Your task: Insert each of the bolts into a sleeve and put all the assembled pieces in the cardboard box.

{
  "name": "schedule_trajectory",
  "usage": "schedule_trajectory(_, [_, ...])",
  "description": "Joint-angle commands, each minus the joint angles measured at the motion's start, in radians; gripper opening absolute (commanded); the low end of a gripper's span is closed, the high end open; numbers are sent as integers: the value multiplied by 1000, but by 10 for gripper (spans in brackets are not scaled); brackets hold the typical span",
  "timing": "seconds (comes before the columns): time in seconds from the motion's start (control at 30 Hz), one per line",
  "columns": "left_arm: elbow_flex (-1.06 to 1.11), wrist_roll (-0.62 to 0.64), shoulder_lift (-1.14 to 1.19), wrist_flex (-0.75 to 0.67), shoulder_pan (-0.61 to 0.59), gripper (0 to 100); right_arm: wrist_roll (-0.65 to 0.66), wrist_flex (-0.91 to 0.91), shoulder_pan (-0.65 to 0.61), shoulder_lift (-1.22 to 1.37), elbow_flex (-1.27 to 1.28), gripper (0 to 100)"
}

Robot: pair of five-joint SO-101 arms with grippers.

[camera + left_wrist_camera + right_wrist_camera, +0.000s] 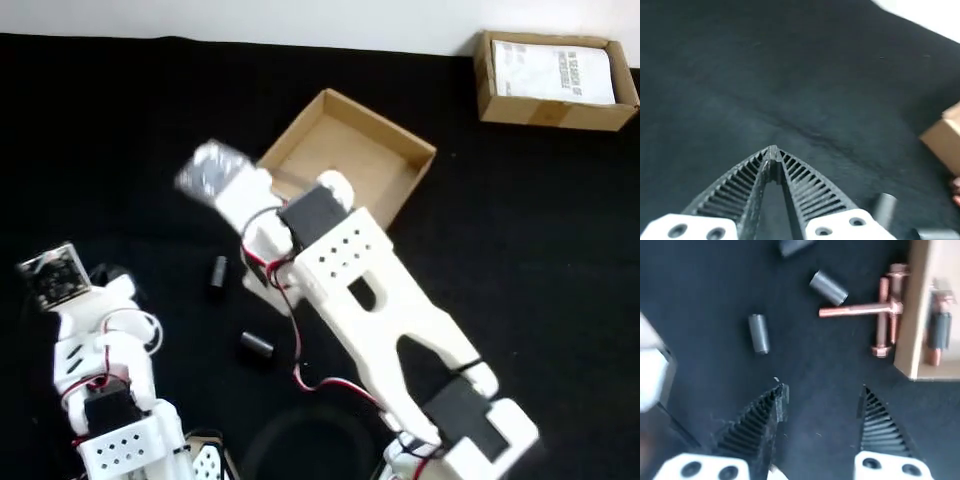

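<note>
Gaping wide and gripping nothing, the right tool (pixel 823 392) is hanging over the black bench (pixel 700 290). Its toothed jaws are pointing toward three copper bolts (pixel 860 310), which are lying crossed in a loose heap just beside the outer wall of the cardboard box (pixel 916 315). Grey sleeves (pixel 759 333) are lying loose nearby, apart from the bolts, while two assembled pieces are already resting inside the box. Off to the side, the left tool (pixel 772 152) is sitting pinched shut with nothing between its jaws. The step in hand is looking like a pick-up of a single bolt. Because the bolts are overlapping, the cleanest grasp is probably on the shank of whichever is lying uppermost, away from the crossing point. With the jaws straddling it squarely, its neighbours are less likely to be dragged along or knocked against the cardboard wall.
</note>
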Motion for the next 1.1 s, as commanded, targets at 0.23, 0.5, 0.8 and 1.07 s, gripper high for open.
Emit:
schedule_trajectory(0.23, [19,3,-4,8,-64,9,486,-524,120,-110,386,201])
schedule_trajectory(0.5, [19,3,-4,6,-64,9,488,-759,61,-108,538,201])
schedule_trajectory(0.8, [19,2,-5,6,-64,9,489,-905,45,41,538,201])
schedule_trajectory(1.07, [19,2,-5,6,-64,9,489,-905,45,194,432,201])
